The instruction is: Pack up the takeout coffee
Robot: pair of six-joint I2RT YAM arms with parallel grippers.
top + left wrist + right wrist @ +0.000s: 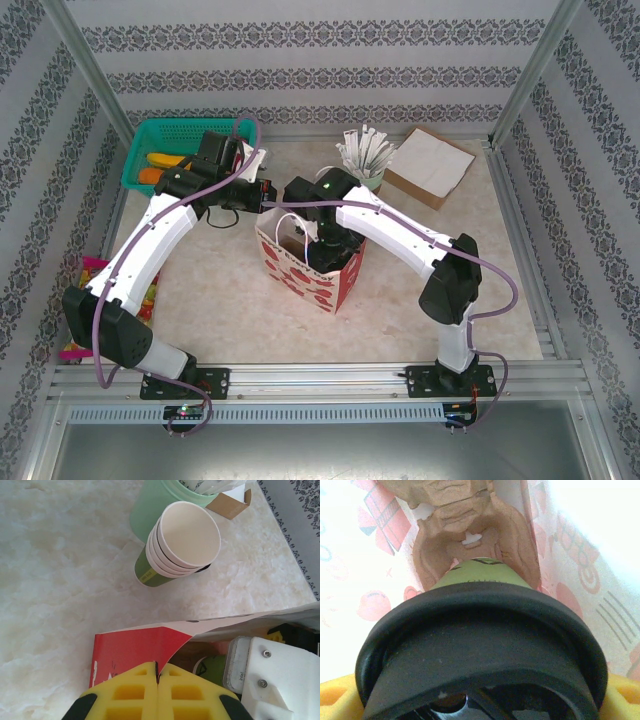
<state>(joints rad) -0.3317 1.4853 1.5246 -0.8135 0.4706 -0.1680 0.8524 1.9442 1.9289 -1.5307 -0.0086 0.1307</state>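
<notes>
The paper bag (335, 285), red with a printed pattern, stands open mid-table. My left gripper (158, 666) is shut on the bag's rim (150, 645) and pinches the red wall between its yellow fingers. Inside the bag, my right gripper (480, 700) is shut on the takeout coffee (480, 575), a green cup whose black lid (480, 640) sits between the yellow fingers (335, 700). Below the cup lies a brown pulp carrier (465, 530) on the bag's floor. From the left wrist view the green cup (215, 669) shows through the bag's mouth beside the right wrist's white housing (272, 680).
A stack of lidless cups (182, 542) and a green cup of white sticks (368, 165) stand just beyond the bag. A cardboard box (428, 165) lies at the back right, a green basket (170, 140) at the back left, and bright packets (85, 300) at the left edge.
</notes>
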